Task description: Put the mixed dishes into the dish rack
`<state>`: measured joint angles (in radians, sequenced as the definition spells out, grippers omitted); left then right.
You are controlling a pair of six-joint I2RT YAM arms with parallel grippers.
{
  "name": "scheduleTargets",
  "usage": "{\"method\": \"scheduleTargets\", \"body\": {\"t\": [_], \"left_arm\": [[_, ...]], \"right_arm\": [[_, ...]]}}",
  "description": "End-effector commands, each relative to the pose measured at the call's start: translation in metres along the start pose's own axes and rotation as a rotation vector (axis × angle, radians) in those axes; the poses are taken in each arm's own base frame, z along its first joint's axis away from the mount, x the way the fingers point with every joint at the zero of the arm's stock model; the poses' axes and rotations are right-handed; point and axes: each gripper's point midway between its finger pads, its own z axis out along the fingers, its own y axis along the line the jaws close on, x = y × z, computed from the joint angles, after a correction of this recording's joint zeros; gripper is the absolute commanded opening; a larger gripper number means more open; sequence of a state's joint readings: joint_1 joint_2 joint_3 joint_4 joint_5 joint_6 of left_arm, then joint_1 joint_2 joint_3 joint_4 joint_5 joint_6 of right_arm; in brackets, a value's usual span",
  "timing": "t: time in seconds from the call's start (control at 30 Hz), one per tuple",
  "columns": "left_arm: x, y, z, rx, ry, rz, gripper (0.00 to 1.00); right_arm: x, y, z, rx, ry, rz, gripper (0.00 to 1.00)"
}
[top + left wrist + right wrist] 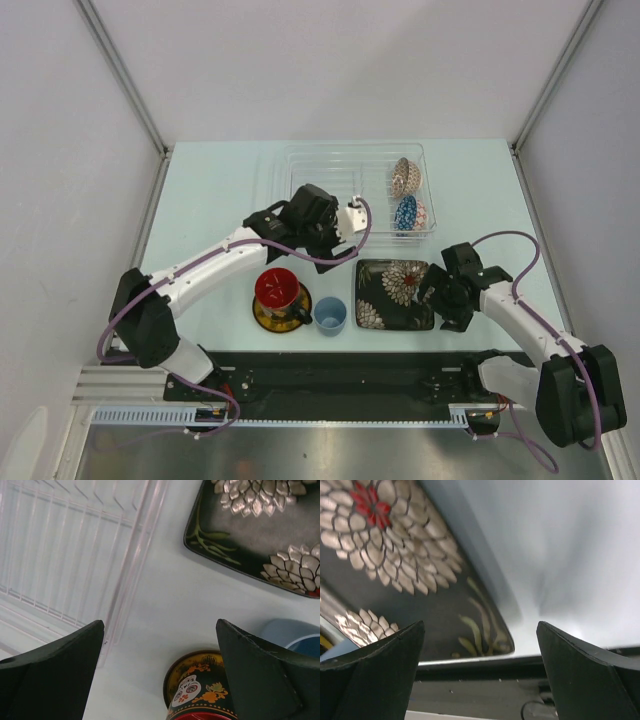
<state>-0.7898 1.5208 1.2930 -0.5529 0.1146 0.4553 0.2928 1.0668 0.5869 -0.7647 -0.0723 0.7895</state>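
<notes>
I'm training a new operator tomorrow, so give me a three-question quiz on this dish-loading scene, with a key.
1. Multiple choice: how many dishes already lie in the dish rack? A) none B) four C) five
2. True or false: the dark red-lined mug stands on the yellow-brown saucer.
3. Fill in: the left gripper and the right gripper are both ___ (open or shut).

Key: 1 B, the blue patterned bowl, the small red-white patterned bowl and two brown patterned bowls; 2 true; 3 open.
</notes>
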Motion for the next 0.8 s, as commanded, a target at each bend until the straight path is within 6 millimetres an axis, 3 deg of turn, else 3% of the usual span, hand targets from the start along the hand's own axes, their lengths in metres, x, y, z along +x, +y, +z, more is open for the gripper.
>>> {"method": "scheduleTargets", "body": {"t": [0.0, 0.33, 0.77], "left_arm": [[0.001, -0.008, 0.007, 0.018, -0.004, 0.161, 1.00], [0.005, -0.032, 0.031, 0.087, 0.052, 0.264, 1.00], [0.031, -0.055, 0.071, 0.158, 0.108, 0.287, 1.00]], "right_arm": [[-0.015, 0.017, 0.008, -0.127, -0.019, 0.021, 1.00], [-0.056, 0.010, 0.015, -0.256, -0.079, 0.116, 1.00], [-0.054, 0.016, 0.030, -0.305, -0.017, 0.103, 1.00]]}}
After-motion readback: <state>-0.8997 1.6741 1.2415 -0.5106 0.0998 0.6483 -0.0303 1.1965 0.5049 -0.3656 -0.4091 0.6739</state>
